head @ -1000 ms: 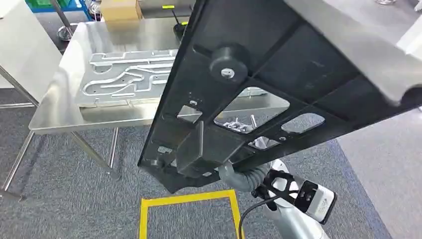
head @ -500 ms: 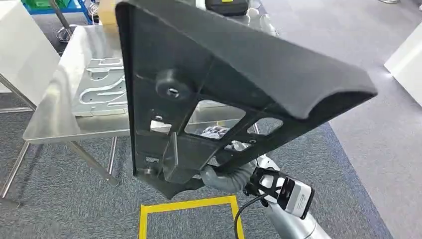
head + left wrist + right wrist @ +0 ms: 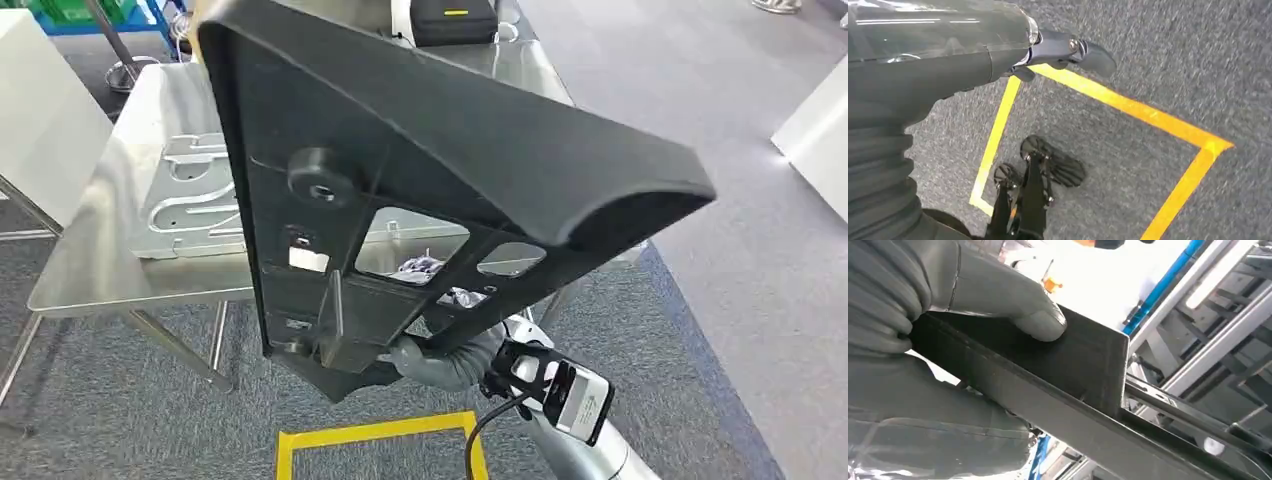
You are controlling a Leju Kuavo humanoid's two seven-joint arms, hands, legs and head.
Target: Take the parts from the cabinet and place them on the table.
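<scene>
A large black part (image 3: 440, 150) is being held up in front of the head camera by the right hand (image 3: 425, 358), which is being clamped onto a flat tab at its lower edge, the thumb (image 3: 1040, 322) being pressed on the tab's face. The part is being carried tilted above the grey carpet, its far end overlapping the steel table (image 3: 90, 270), where a silver machined plate (image 3: 195, 205) is lying. The left hand (image 3: 1068, 50) is hanging over yellow floor tape (image 3: 1128, 110), holding nothing, fingers loosely extended
</scene>
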